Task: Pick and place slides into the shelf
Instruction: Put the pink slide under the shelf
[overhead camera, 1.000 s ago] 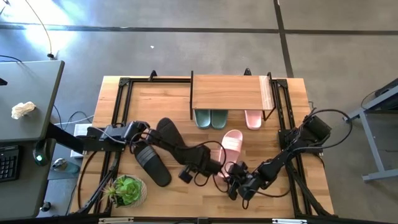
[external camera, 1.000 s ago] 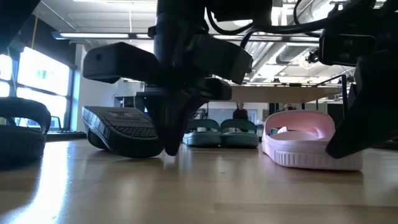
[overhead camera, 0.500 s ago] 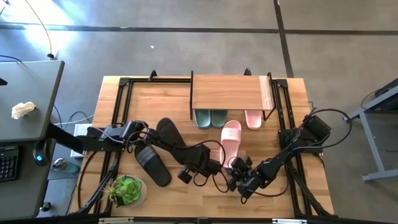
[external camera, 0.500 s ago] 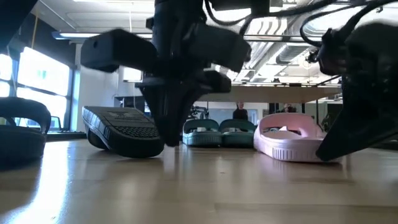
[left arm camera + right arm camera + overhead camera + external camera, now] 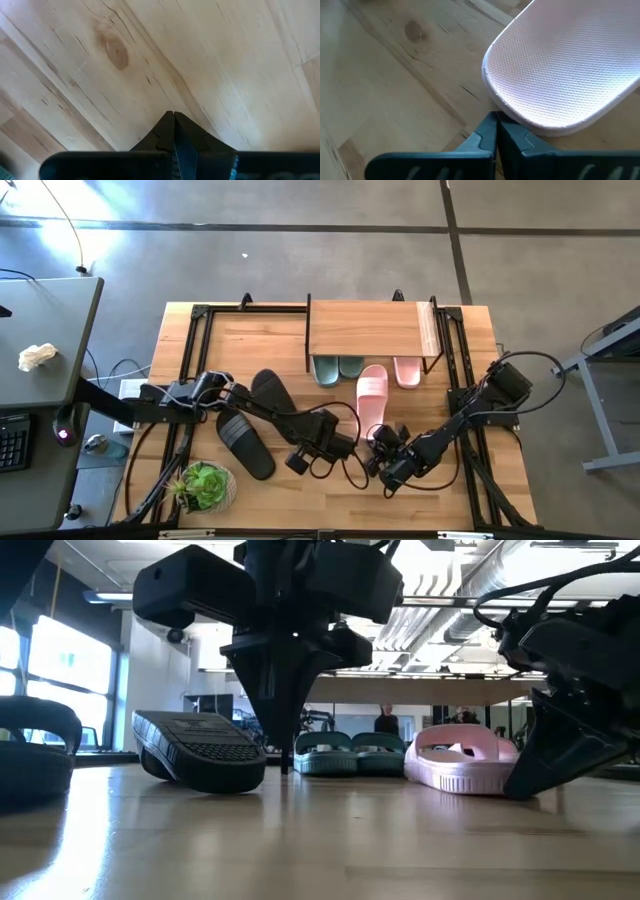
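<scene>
Pink slide (image 5: pixel 372 394) moved toe-first toward shelf (image 5: pixel 370 329); my right hand (image 5: pixel 496 121) clenched, nudging heel. Left hand (image 5: pixel 173 119) clenched, idle over bench (image 5: pixel 150 50).

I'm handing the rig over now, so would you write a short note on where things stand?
Right tool: shut, tips against the heel of the loose pink slide, nosing it toward the shelf.
Left tool: shut, over bare tabletop mid-table, holding nothing.
Done: green pair and one pink slide under the shelf.
Left: finish the loose pink slide, then the two black slides at table left.
</scene>
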Robot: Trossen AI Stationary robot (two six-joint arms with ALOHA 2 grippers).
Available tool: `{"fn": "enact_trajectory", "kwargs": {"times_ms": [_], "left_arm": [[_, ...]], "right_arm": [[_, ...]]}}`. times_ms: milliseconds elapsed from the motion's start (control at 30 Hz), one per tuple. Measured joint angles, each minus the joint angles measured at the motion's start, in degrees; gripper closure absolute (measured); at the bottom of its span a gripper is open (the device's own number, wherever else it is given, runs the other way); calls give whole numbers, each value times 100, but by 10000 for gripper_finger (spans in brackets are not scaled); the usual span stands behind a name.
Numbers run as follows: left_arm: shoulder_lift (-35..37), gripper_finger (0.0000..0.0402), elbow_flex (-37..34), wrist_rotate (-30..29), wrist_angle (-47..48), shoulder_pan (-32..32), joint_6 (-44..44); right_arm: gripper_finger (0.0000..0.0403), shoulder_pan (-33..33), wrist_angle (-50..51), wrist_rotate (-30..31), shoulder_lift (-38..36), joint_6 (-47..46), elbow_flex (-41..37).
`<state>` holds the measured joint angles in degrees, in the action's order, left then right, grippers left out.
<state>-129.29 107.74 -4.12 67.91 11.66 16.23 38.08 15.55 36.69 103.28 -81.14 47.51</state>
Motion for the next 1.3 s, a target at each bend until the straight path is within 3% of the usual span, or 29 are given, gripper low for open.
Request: {"fn": "enact_trajectory", "kwargs": {"times_ms": [400,633,800,900,1033,1300], "left_arm": [[-2,401,0,0,9,0,3],[-4,401,0,0,27,0,-11],[-4,401,0,70,-39,4,-22],[-4,401,0,70,-37,5,-22],[-4,401,-2,68,-39,6,-22],[375,401,-9,-413,-265,219,28]], "right_arm": [[403,497,1454,524,-111,-1763,0],[403,475,1695,332,-111,-1742,0],[403,578,1315,216,-111,-1399,0],[403,740,1442,465,-111,-1387,80],[403,932,2499,1077,-209,-1392,530],[403,700,5740,1484,-288,-1436,1587]]}}
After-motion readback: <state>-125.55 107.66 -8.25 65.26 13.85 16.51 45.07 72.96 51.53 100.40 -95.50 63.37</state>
